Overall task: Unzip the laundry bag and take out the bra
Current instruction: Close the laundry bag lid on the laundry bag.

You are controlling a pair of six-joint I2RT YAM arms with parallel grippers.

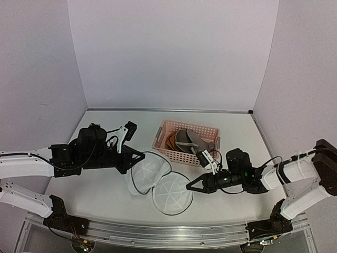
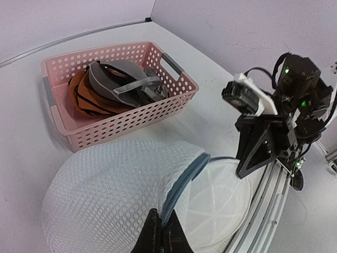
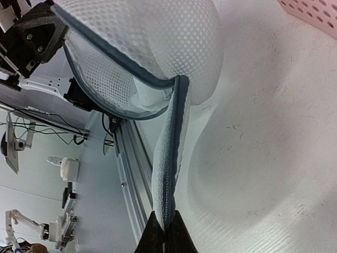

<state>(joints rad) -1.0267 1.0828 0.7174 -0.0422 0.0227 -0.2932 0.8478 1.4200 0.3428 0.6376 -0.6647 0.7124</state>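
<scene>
Left pincer point(image 2: 159, 224), seen from its own wrist camera, is squeezed fully closed on the grey-blue zip band at the open mouth of the small cylindrical translucent white mesh laundry bag point(image 1: 143, 174), whose soft body bulges just in front of the fingers. Right pincer point(image 3: 164, 225) is likewise pressed tight, its two dark fingertips pinching the zip edge of the bag's round mesh lid point(image 1: 171, 193), so that a strip of netting and zip runs up from the fingers toward the bag's mouth. From the overhead camera, the bag sits near the middle of the white counter point(image 1: 105, 195), slightly toward the front, between the two arms. Its dark wire rim gapes open, and the lid, with its spoke-like ribs, is held up off the counter beside the body, toward the right arm. The grey-taupe padded-cup bra point(image 1: 185, 140), showing its orange-brown inner side and a strap, is outside the bag. It lies bunched inside a pink perforated rectangular plastic basket point(image 1: 163, 145), which stands on the counter just behind the bag, right of centre and nearer the back wall.
</scene>
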